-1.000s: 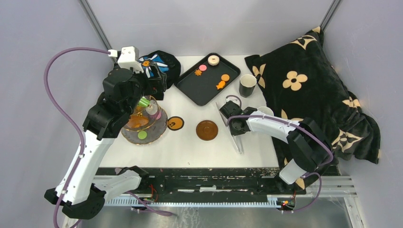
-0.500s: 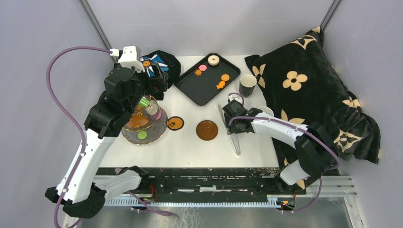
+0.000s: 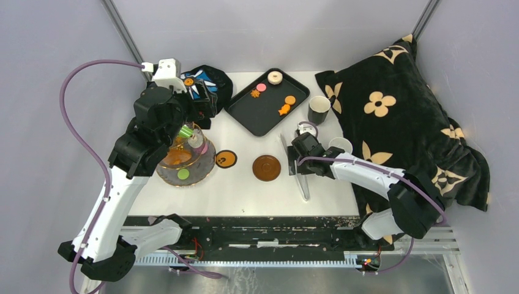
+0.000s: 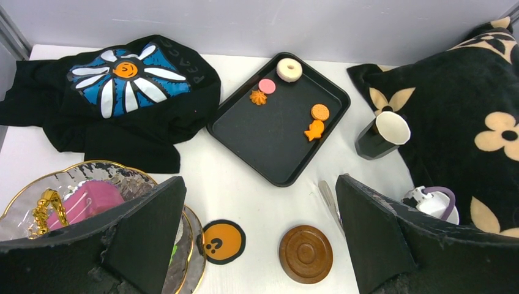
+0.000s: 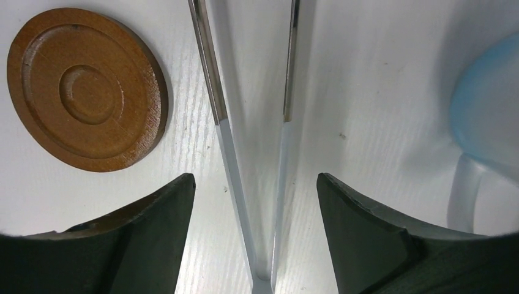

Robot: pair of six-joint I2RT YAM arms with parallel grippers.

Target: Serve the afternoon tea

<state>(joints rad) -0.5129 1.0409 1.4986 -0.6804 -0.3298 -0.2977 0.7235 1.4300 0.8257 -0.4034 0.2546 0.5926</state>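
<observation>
The three-tier glass stand [image 3: 183, 160] with gold trim holds green, pink and orange pastries. My left gripper [image 4: 260, 179] hangs open above its right side, holding nothing. More pastries lie on the black tray [image 3: 260, 110], among them a pink one [image 4: 266, 86] and an orange fish [image 4: 314, 130]. A brown saucer [image 3: 267, 168] sits mid-table. Metal tongs [image 5: 227, 147] lie flat on the table between the spread fingers of my right gripper [image 5: 255, 180], which is open and not touching them. The dark cup [image 3: 318, 110] and the white mug [image 3: 340, 144] stand to the right.
An orange round coaster [image 3: 226, 159] with a black rim lies between stand and saucer. The black cloth with the blue-white flower [image 3: 205, 82] is at the back left. The black blanket with tan flowers [image 3: 398, 116] fills the right side, next to the mug.
My right gripper has opened and let go of the tongs, which now lie flat on the table; it has drawn slightly to the right. The left arm has not moved.
</observation>
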